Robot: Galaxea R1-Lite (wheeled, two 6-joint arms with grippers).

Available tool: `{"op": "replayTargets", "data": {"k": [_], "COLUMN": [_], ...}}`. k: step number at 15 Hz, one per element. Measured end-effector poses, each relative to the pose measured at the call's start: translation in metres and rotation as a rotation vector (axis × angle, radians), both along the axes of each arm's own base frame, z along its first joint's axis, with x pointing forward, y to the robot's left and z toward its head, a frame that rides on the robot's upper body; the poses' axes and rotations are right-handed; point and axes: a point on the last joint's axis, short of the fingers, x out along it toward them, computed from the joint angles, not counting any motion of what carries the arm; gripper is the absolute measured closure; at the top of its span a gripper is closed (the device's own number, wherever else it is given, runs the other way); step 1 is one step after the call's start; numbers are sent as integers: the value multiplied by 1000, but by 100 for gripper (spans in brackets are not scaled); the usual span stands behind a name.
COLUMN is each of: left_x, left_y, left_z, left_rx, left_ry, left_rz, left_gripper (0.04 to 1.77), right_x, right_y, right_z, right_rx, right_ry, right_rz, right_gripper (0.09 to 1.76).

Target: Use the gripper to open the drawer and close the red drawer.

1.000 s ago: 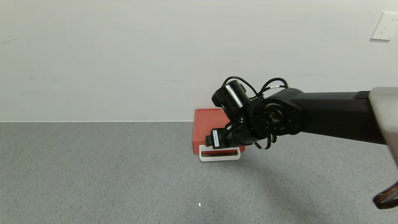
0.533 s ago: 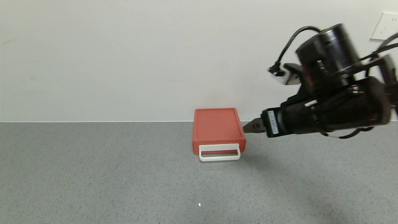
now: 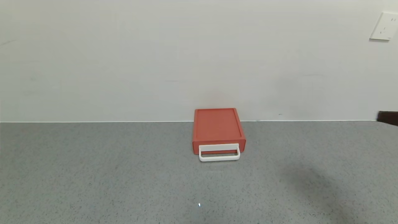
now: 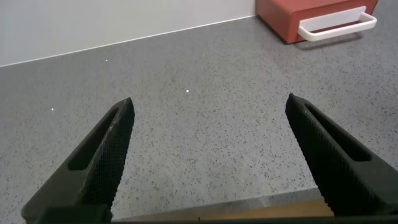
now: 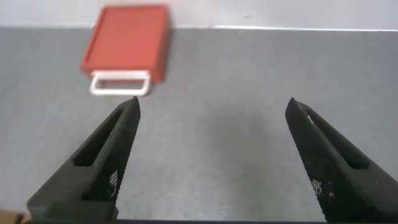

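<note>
Drawer (image 3: 218,130) sits centre frame in head view, on grey table (image 3: 93,174), back edge against the white wall (image 3: 155,56). Tray looks pushed fully in, front flush w/ the box; contents not visible. White handle (image 3: 219,153) lies across the front, resting near the tabletop.

R gripper (image 5: 211,162): wide open, holding nothing. In its wrist view the drawer (image 5: 129,45) is upper left, well apart from the fingers (image 5: 106,158), w/ handle (image 5: 119,83) facing the cam. In head view only a dark sliver of the R arm (image 3: 387,117) shows at the right edge, mid-height.

L gripper (image 4: 211,155): also wide open, empty, well above the table. Its wrist view has the drawer (image 4: 305,14) at upper right, well away. L arm not seen in head view.

Wall socket (image 3: 384,26) top right of head view.
</note>
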Motion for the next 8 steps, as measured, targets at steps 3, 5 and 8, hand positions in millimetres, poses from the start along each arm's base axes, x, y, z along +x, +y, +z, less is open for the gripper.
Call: {"op": "replayTargets", "data": {"k": [3, 5, 8], "left_x": [0, 0, 0], "left_y": [0, 0, 0], "left_z": [0, 0, 0], "left_rx": [0, 0, 0], "left_ry": [0, 0, 0], "left_rz": [0, 0, 0], "left_gripper": [6, 6, 6], "right_x": [-44, -72, -112], "right_y": [-32, -43, -48], "right_z": [-2, -7, -18], "right_rx": [9, 17, 19], "right_ry": [-89, -139, -192], "right_rz": [-220, -332, -417], "right_gripper": [14, 14, 14]}}
